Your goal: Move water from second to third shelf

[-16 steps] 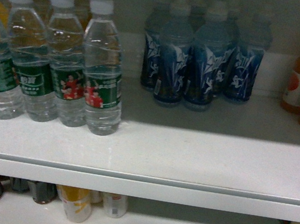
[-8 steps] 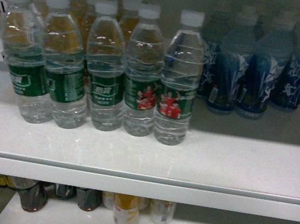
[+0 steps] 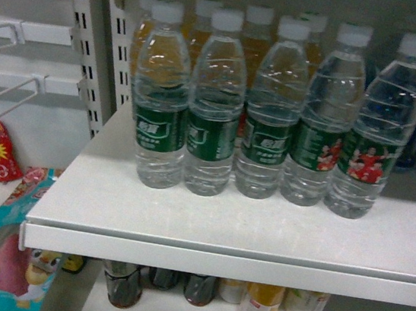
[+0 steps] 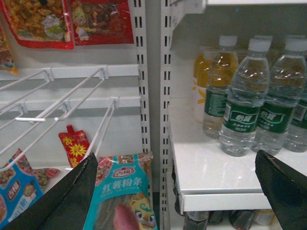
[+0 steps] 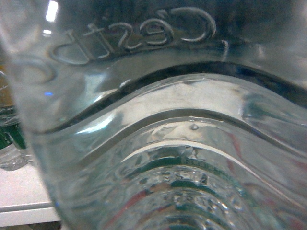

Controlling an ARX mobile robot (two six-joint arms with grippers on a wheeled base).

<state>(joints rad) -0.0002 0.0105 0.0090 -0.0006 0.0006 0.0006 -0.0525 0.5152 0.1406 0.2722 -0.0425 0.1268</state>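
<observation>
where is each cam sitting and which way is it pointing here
Head: on the robot, slanting down at the water bottles on the white shelf; no arm shows.
Left wrist: on the left arm, facing the shelf's left end and snack packets; the left hand shows two dark fingers, spread.
Right wrist: pressed close to a clear ribbed bottle; no fingers visible.
Head and left wrist share the green-labelled bottles and shelf edge.

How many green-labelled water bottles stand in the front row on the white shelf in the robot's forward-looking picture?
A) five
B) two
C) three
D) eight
A: the head view shows five clear water bottles with green labels and white caps standing side by side along the front of the white shelf, with other white-capped bottles behind them.
</observation>
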